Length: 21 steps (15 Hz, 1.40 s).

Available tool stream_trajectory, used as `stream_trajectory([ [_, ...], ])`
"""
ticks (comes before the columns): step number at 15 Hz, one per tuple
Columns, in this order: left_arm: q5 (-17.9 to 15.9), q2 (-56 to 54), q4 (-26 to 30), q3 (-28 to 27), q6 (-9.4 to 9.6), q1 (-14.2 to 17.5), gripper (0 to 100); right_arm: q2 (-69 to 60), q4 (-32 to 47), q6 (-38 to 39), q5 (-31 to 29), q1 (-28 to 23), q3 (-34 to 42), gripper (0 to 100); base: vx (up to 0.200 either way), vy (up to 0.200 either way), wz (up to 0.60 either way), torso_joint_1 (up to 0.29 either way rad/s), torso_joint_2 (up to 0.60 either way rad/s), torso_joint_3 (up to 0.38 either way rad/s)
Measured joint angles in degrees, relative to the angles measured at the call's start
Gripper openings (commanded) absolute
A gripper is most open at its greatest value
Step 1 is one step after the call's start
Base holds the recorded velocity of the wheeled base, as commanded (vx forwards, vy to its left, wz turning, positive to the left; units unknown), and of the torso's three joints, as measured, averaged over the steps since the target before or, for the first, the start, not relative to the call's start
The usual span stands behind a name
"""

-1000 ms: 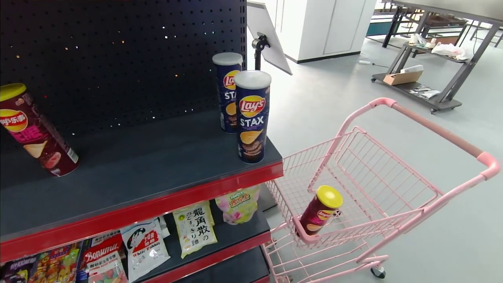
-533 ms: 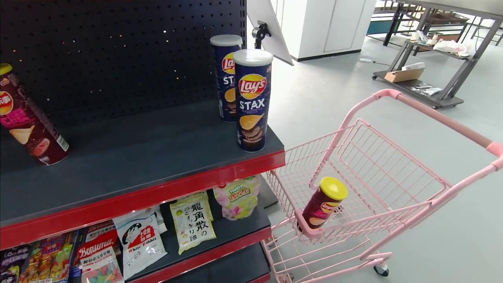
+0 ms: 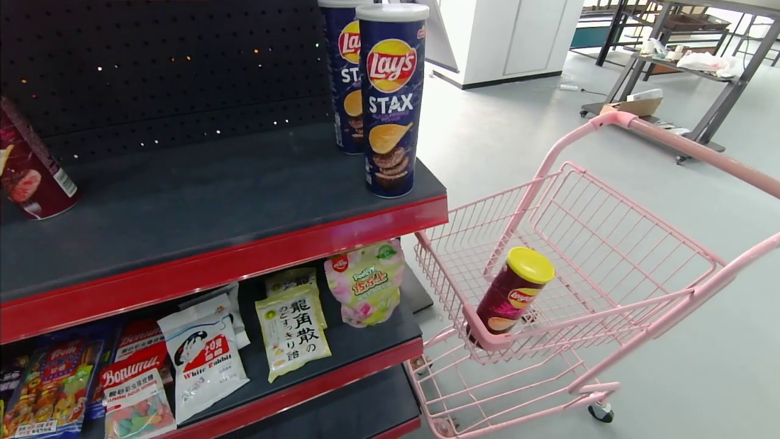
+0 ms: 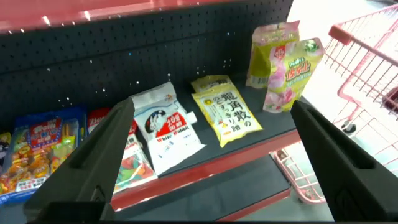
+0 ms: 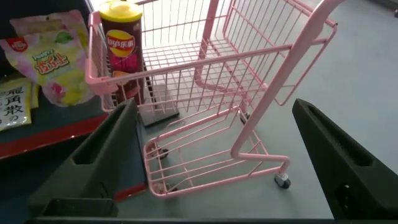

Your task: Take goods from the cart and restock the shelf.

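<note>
While in the cart (image 3: 694,149), one can (image 3: 515,296).

white cabinet (image 3: 512,36) behind; cardboard box (image 3: 640,102) on metal rack (image 3: 728,100)

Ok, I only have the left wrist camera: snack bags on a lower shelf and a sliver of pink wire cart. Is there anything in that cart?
Observer: Yes, one maroon chip canister with a yellow lid stands in the pink wire cart, in the basket corner nearest the shelf.
Operator: Is the right gripper on it?
Observer: No. The right gripper is open, short of the cart.
Operator: Room up top?
Observer: Yes. The dark upper shelf with the red edge is bare between two dark blue canisters near the cart and a second maroon canister at the other end.
</note>
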Motion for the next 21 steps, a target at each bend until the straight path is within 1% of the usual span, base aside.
stream_trajectory([
  [6,0.0,0.0,0.0,0.0,0.0,0.0,100,0.0,0.0,0.0,0.0,0.0,0.0,100,0.0,0.0,0.0,-0.111,0.47,0.353],
  [13,0.0,0.0,-0.1,0.0,0.0,0.0,100,0.8,0.1,-0.3,0.9,0.3,-0.4,100,0.0,0.0,0.0,-0.01,0.04,0.035],
  [15,0.4,0.0,-0.1,0.0,0.07,0.0,100,2.8,0.0,1.4,2.4,0.5,-3.8,100,0.0,0.0,0.0,0.0,0.0,0.0],
  [16,0.4,0.0,-0.1,0.0,0.07,0.0,100,5.7,-0.2,2.6,3.0,0.7,-7.7,100,0.0,0.0,0.0,0.0,0.0,0.0],
  [18,0.5,0.0,-0.1,0.0,0.1,0.0,100,15.3,-0.9,4.0,4.8,1.5,-15.7,100,0.0,0.0,0.0,0.0,0.0,0.0],
  [19,0.5,0.0,-0.1,0.0,0.1,0.0,100,22.0,-2.6,4.3,5.7,2.3,-19.8,100,0.0,0.0,0.0,0.0,0.0,0.0],
  [20,0.5,0.0,-0.1,0.0,0.1,0.0,100,28.7,-5.0,4.5,6.4,3.2,-22.4,100,0.0,0.0,0.0,0.0,0.0,0.0],
  [21,0.5,0.0,-0.1,0.0,0.11,0.0,100,36.2,-9.1,4.8,7.3,4.2,-24.5,100,0.0,0.0,0.0,0.0,0.0,0.0],
])
